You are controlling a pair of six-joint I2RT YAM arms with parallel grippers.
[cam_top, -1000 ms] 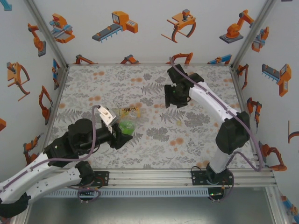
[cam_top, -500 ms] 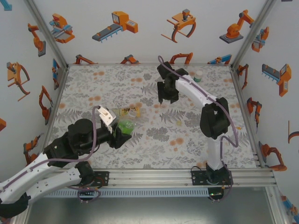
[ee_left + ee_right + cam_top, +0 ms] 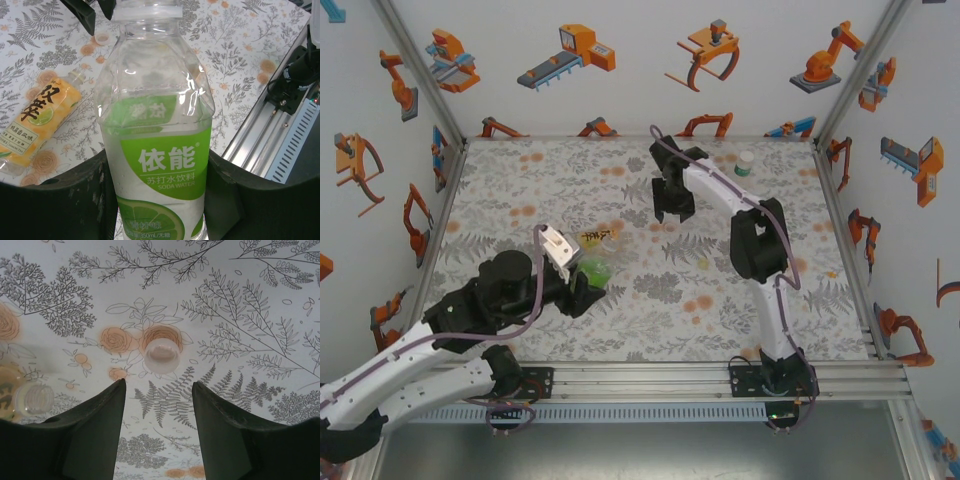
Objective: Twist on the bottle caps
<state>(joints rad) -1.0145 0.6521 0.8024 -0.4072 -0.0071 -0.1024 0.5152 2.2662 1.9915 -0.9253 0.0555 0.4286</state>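
Left gripper [image 3: 160,210] is clenched around the clear soda-water bottle [image 3: 155,125] at centre frame, probably to steady it while a cap is turned on. Right gripper [image 3: 159,390], jaws half open, closing and empty, hovers above a pale cap [image 3: 161,355] lying mid-frame on the bench [image 3: 260,315], apparently lining up to pick it.

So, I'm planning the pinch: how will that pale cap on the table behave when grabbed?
The pale cap looks small and thin, so probably light and apt to skid. It lies flat, so rolling seems unlikely unless tipped.
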